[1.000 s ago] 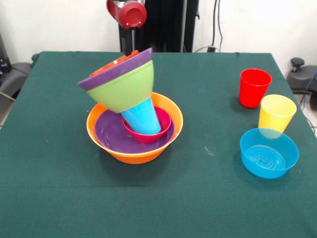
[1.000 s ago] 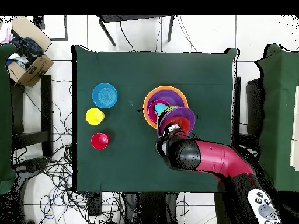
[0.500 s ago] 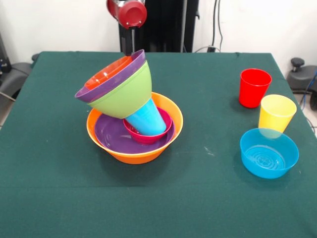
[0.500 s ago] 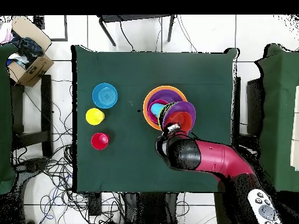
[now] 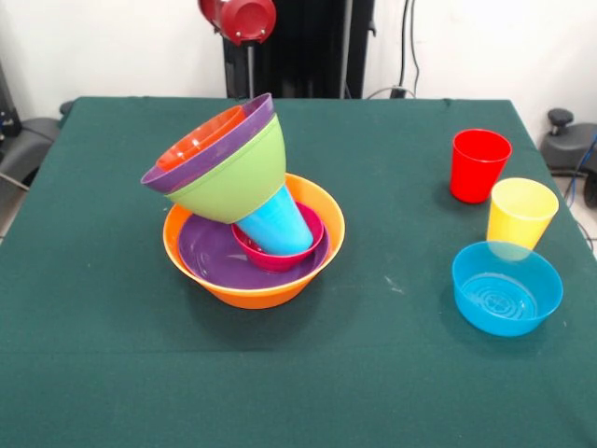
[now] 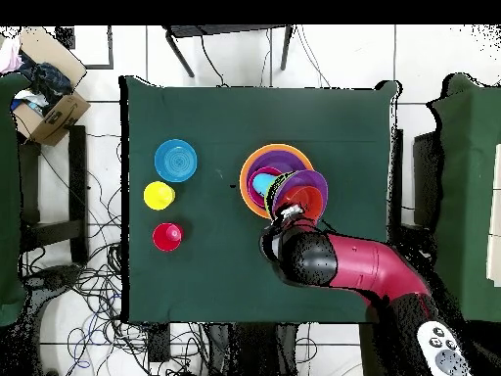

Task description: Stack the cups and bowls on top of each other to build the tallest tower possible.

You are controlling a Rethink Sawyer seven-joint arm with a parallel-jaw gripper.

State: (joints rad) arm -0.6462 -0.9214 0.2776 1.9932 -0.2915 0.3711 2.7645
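The tower stands mid-table: a large orange bowl (image 5: pixel 252 280) holds a purple bowl (image 5: pixel 210 252), a small pink-red bowl (image 5: pixel 275 254) and the blue cup (image 5: pixel 275 222). On the cup, a lime green bowl (image 5: pixel 238 177), a purple bowl (image 5: pixel 210 149) and a small orange bowl (image 5: pixel 201 137) sit nested and lean steeply to the left. The tower also shows in the overhead view (image 6: pixel 279 181). The gripper (image 5: pixel 250 75) hangs just behind the tilted bowls, under the red arm (image 6: pixel 333 259). The red cup (image 5: pixel 479 165), yellow cup (image 5: pixel 520 213) and small blue bowl (image 5: pixel 506 287) stand apart at the right.
The green table (image 5: pixel 112 355) has its front and left open. In the overhead view, a cardboard box (image 6: pixel 44 98) and cables lie on the floor left of the table.
The green, purple and orange bowls on the cup tipped over further, so their openings now face more to the left. The arm has risen slightly.
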